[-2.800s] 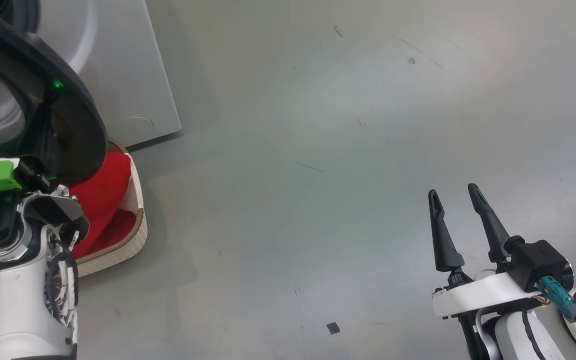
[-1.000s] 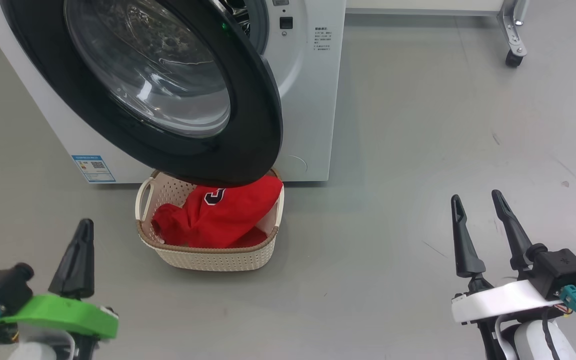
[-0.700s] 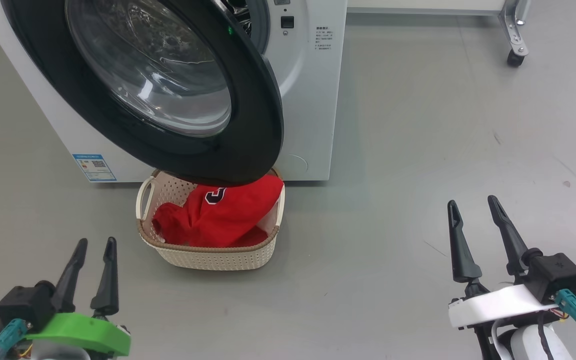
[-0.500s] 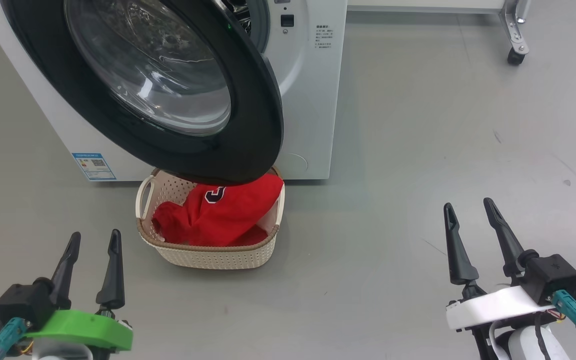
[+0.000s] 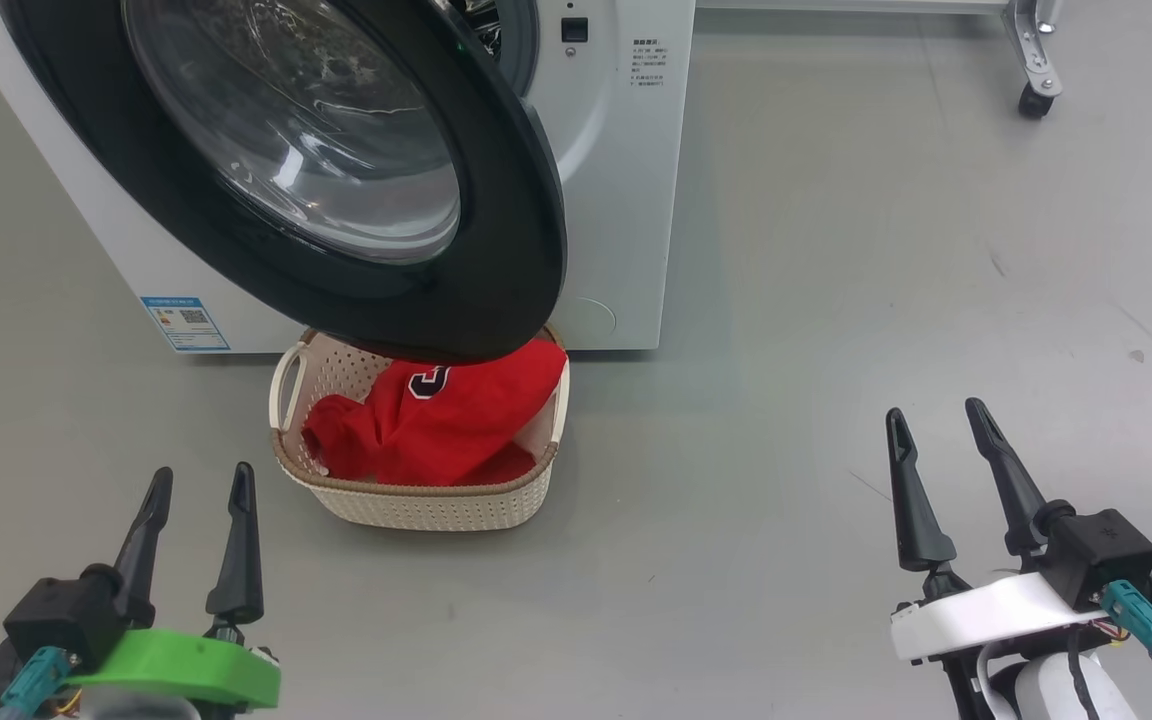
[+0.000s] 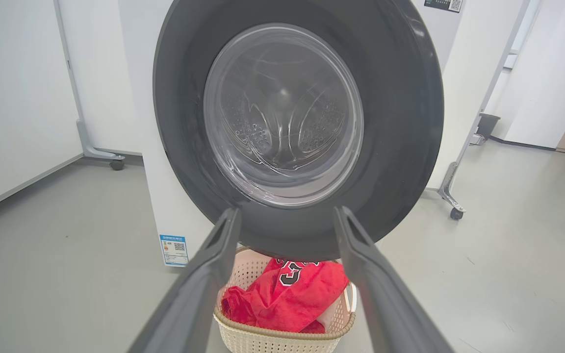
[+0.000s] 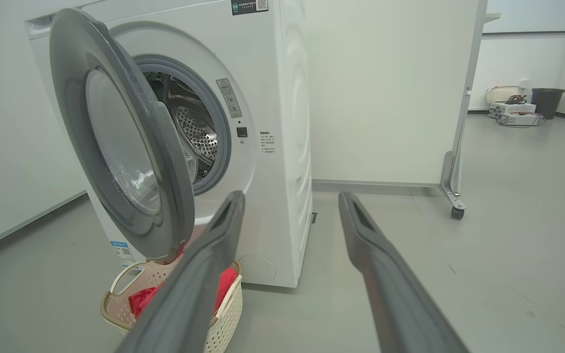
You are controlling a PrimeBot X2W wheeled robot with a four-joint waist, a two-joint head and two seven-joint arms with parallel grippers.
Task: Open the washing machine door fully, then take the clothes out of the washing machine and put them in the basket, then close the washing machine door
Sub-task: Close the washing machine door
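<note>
Left claw and right claw hang released and empty above the floor, well apart. Ahead stands the washing machine, its washing machine door swung partway out over the basket on the floor just before it. Red clothes fill the basket.
</note>
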